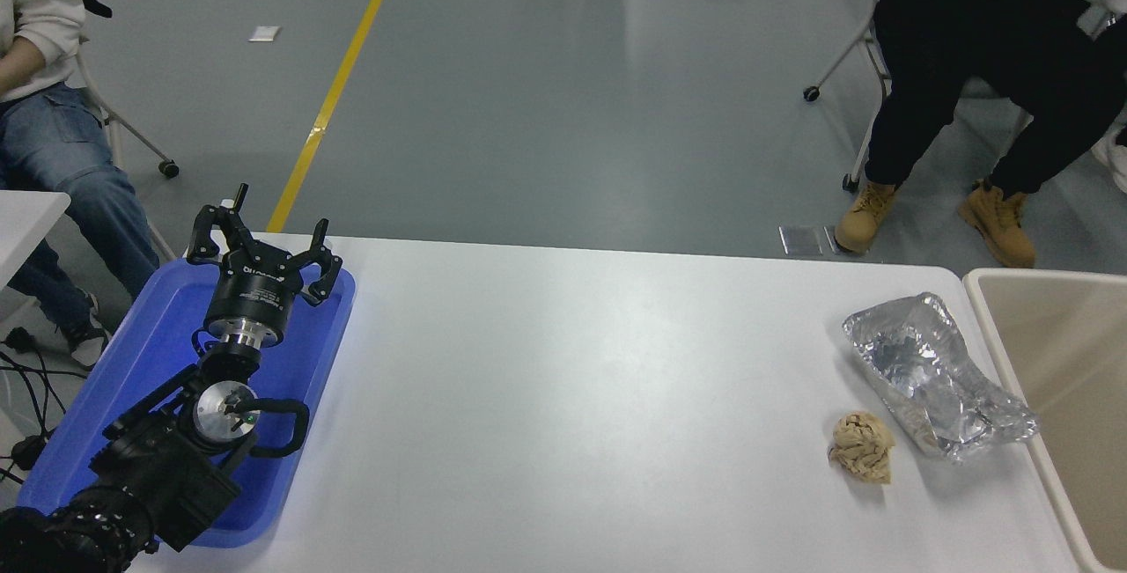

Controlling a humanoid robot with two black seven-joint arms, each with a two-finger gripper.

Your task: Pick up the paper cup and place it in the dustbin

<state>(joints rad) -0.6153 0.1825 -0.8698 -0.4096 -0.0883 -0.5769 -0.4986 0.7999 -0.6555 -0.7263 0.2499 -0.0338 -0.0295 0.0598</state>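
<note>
The paper cup is out of view. The beige dustbin stands at the table's right edge, only its left rim and part of its inner wall showing. My left gripper is open and empty, parked over the blue tray at the lower left. My right arm and gripper are out of view.
A crumpled silver foil bag and a crumpled tan paper ball lie on the white table near the dustbin. A person in black with tan boots sits beyond the far right corner. Another person in jeans sits at the far left.
</note>
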